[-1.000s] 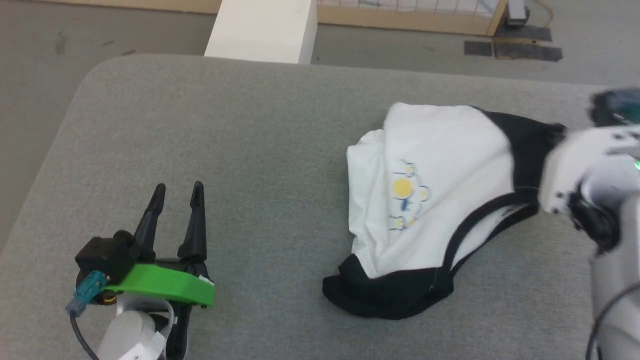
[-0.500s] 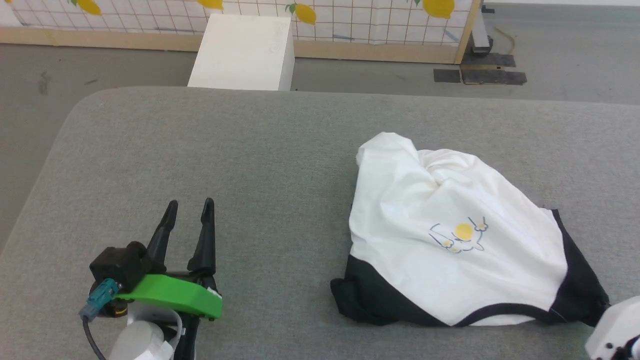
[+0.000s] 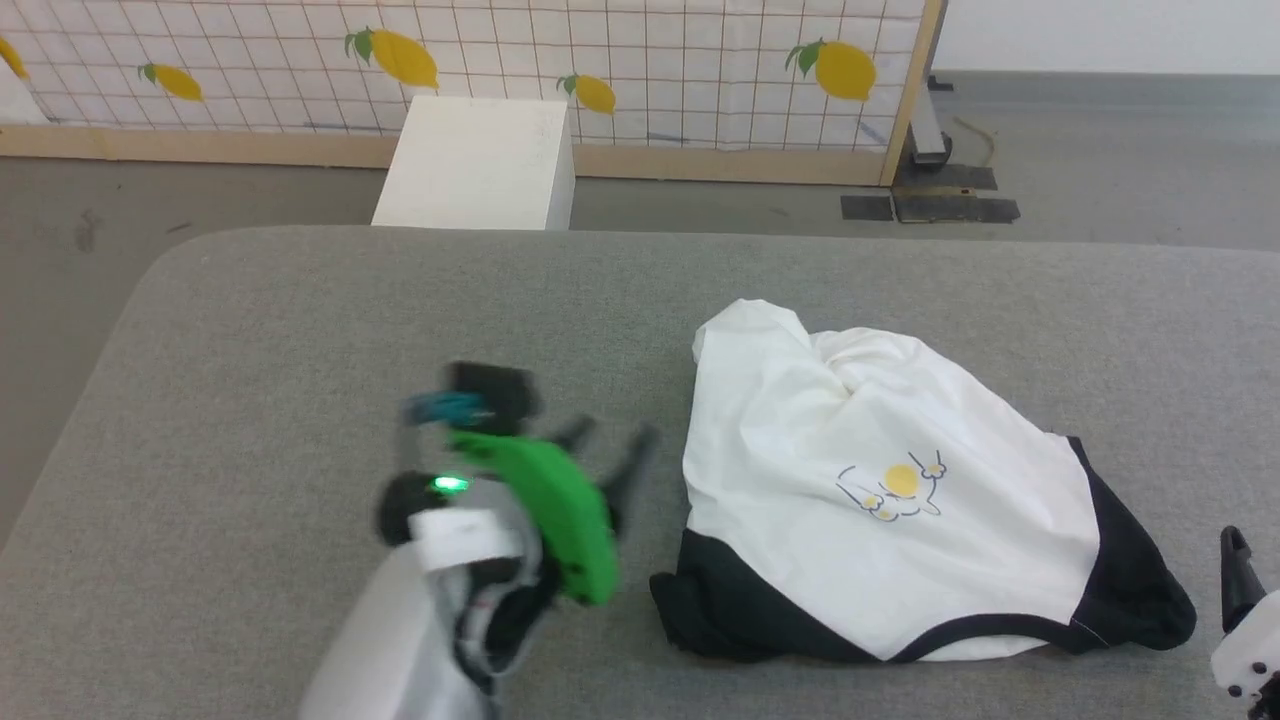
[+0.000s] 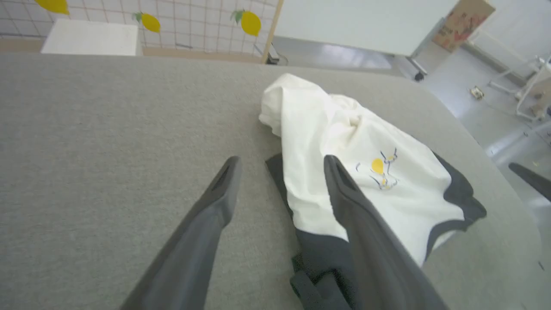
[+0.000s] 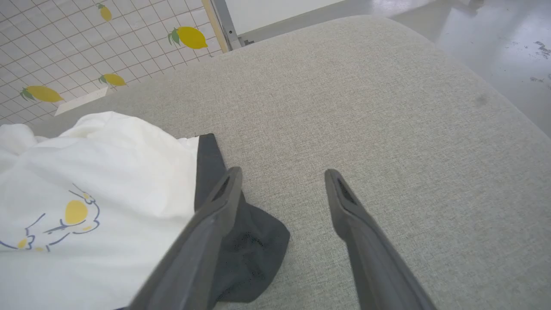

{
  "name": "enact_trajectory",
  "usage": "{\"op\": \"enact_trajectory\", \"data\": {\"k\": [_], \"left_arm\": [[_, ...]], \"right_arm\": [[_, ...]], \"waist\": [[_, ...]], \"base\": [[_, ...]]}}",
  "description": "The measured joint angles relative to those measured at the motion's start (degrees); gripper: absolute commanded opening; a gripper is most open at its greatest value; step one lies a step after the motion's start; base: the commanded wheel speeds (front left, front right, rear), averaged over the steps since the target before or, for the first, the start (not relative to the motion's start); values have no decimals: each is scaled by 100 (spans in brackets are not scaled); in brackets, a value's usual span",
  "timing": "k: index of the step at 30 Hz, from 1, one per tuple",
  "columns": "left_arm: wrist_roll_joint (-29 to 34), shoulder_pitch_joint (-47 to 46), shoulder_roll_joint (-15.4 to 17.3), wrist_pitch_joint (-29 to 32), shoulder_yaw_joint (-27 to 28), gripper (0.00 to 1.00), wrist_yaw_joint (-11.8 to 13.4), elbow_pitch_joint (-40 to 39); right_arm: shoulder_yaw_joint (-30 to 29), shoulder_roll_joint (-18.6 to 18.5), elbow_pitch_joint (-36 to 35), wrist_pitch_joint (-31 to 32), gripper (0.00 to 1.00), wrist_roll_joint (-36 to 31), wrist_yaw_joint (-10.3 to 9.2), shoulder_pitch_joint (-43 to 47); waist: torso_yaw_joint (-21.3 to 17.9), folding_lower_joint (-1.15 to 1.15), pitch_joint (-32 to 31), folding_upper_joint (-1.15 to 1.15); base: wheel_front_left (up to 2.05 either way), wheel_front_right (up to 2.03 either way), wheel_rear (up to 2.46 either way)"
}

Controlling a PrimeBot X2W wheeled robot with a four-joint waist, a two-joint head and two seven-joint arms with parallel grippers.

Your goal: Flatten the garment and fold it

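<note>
garment [image 3: 850, 420] lay crumpled, unflattened, no fold | left gripper [image 4: 280, 160] fingers spread, empty, just beside garment | right gripper [image 5: 282, 171] fingers spread, empty | flattening, folding both left to do

The grey counter [image 3: 300, 330] is bare over its whole left half and along the far edge. Right of centre the crumpled T-shirt [image 3: 880, 470] heaps up, blocking a low sweep. The left claw [image 3: 610, 435], spread wide, sits just beside its left edge, the right claw [image 5: 283, 172], also spread, by its right sleeve; bare counter beyond.
</note>
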Motion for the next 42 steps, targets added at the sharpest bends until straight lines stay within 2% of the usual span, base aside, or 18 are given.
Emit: {"op": "enact_trajectory", "data": {"k": [2,6,10,15,16,17,18,22,25,31,34,39,42], "left_arm": [[-52,-127,-34,984,-471,100,-7,-30],[120,-232,105,2325,-1126,100,-8,-18],[218,-286,287,2951,-1343,100,12,19],[248,-277,327,3136,-1417,100,33,80],[200,-271,309,3132,-1415,84,33,99],[180,-270,303,3120,-1421,10,33,107],[121,-269,289,3099,-1406,0,33,116],[-47,-269,208,2875,-1249,0,36,58],[-75,-325,172,2526,-926,0,179,-25],[-242,-688,204,1618,194,0,809,-112],[-302,-732,357,1257,787,0,1169,-192],[-415,-456,701,968,1735,0,1785,-196],[-646,30,738,893,2219,0,2063,-22]], "right_arm": [[21,2,-14,40,100,-9,0,-8],[124,2,16,43,100,35,0,-10],[198,4,103,-18,100,81,0,-10],[207,4,159,-99,100,105,0,-11],[205,4,168,-100,100,105,0,-11],[207,3,178,-105,100,105,0,-13],[207,5,183,-107,100,104,0,-14],[204,3,197,-149,100,91,0,-24],[224,3,221,-151,100,88,0,-37],[408,5,267,-155,100,87,0,-86],[477,4,301,-156,100,82,0,-97],[579,5,349,-193,100,79,0,-99],[642,4,377,-203,100,81,0,-101]], "waist": [[-19,0,-12,0],[-97,0,25,0],[-165,0,121,0],[-249,0,257,0],[-261,0,284,0],[-269,0,300,0],[-278,0,316,0],[-249,0,334,0],[-184,0,331,0],[-74,0,286,0],[-36,0,251,0],[34,0,231,0],[54,0,241,0]], "base": [[0,0,0],[0,0,0],[0,0,0],[0,0,0],[0,0,0],[0,0,0],[0,0,0],[0,0,0],[0,0,0],[0,0,0],[0,0,0],[0,0,0],[0,0,0]]}}
